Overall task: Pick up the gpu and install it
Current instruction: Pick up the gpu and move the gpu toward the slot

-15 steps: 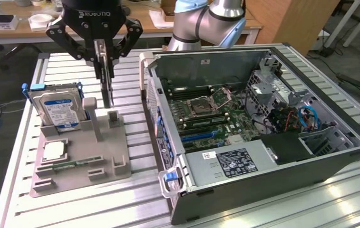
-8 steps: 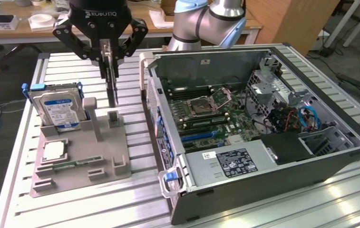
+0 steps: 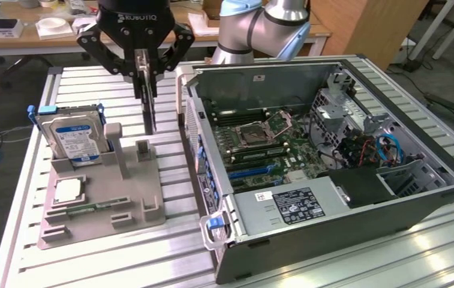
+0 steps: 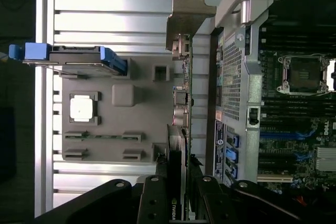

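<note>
Nearest the exterior camera stood the open computer case (image 3: 322, 255), lying on its side on the slatted bench (image 3: 90, 264), with its power supply (image 3: 286, 207) toward the lens and the motherboard (image 3: 262, 144) beyond. On the exterior view's left sat a grey holder (image 3: 135, 207) carrying a hard drive (image 3: 71, 138), a processor chip (image 3: 68, 189) and a RAM stick (image 3: 90, 208). Above the holder's far corner the tool (image 3: 141, 63) pinched the gpu (image 3: 147, 108) by its upper part. The card hung upright and edge-on between the holder and the case wall. Its lower end looked just clear of the holder, though I could not tell for certain.

From the wrist view, the tool (image 4: 178, 192) had its black fingers (image 4: 156, 195) pressed against both faces of the gpu (image 4: 181, 103). The card ran away from the camera as a thin dark slab with a green board edge, port connectors along it and a bent silver bracket at its far end. It sat over the strip of bench (image 4: 131, 24) between the holder (image 4: 123, 129) and the case (image 4: 236, 77), just beside the case's perforated rear panel. The hard drive (image 4: 73, 56) and chip (image 4: 83, 107) sat well apart from it.

As I judged it, the chief hazards came from the card's length and the narrow grip. It could pivot between the fingers and meet the case rim with its bracket. It could also reach the motherboard (image 4: 294, 129) skewed, so that its contact edge would miss the slot or jam, straining the board.
</note>
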